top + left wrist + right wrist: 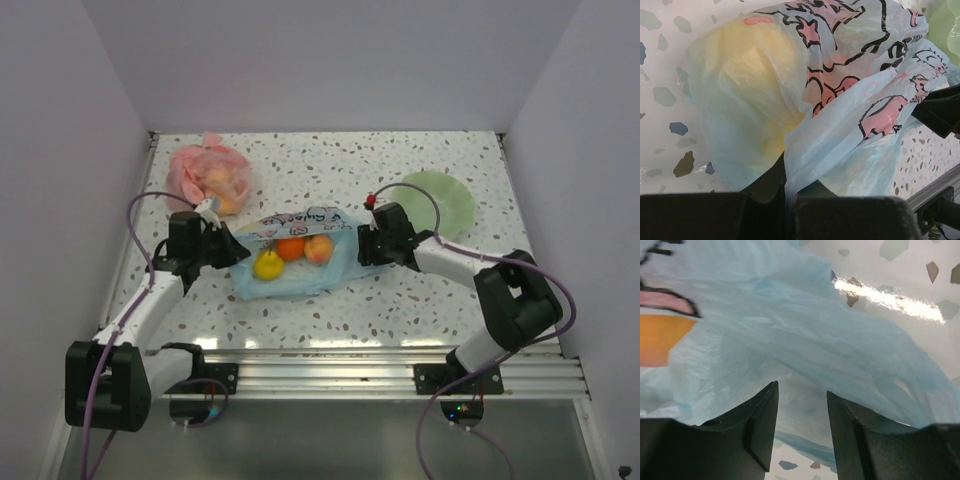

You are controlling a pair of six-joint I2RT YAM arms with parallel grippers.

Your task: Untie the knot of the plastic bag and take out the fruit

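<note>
The light-blue plastic bag (300,275) lies in the middle of the table, its printed band on top. Through it show a yellow fruit (268,265), an orange fruit (291,249) and a peach fruit (319,249). My left gripper (236,250) is at the bag's left end, shut on a fold of the bag (830,130); the yellow fruit (750,75) bulges just beyond. My right gripper (362,246) is at the bag's right end, its jaws open (801,395) with blue plastic (805,335) lying between and ahead of them. The orange fruit (662,340) shows between the other two.
A pink-red bag (210,175) with fruit inside lies at the back left. A pale green plate (440,203) sits at the back right, behind my right arm. White walls close in the speckled table (400,290) on three sides.
</note>
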